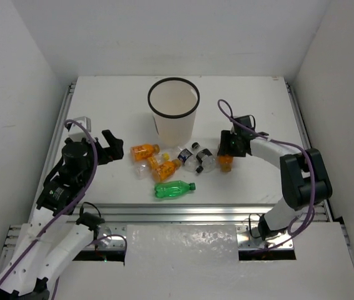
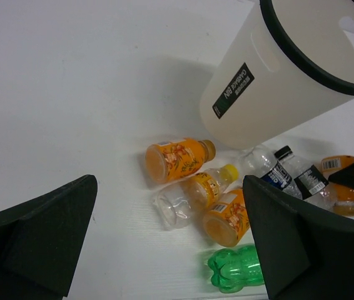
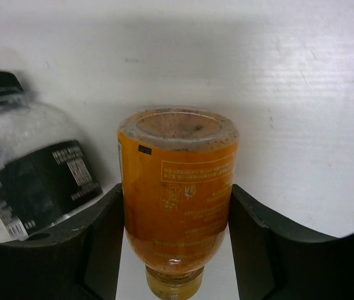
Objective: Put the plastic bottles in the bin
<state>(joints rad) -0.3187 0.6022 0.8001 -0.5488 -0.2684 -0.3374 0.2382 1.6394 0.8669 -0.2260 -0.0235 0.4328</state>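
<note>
The white bin (image 1: 174, 115) with a black rim stands mid-table. In front of it lie two orange bottles (image 1: 144, 150) (image 1: 167, 169), a clear yellow-capped one (image 2: 192, 194), two clear dark-capped ones (image 1: 189, 156) (image 1: 205, 160) and a green bottle (image 1: 174, 189). My right gripper (image 1: 226, 155) is shut on a third orange bottle (image 3: 177, 187), which lies on the table with both fingers against its sides. A clear labelled bottle (image 3: 33, 181) lies just to its left. My left gripper (image 1: 105, 149) is open and empty, left of the pile, and points at the pile (image 2: 171, 250).
White walls enclose the table on the left, back and right. A metal rail (image 1: 183, 209) runs along the near edge just below the green bottle. The bin (image 2: 271, 81) carries a black label on its side.
</note>
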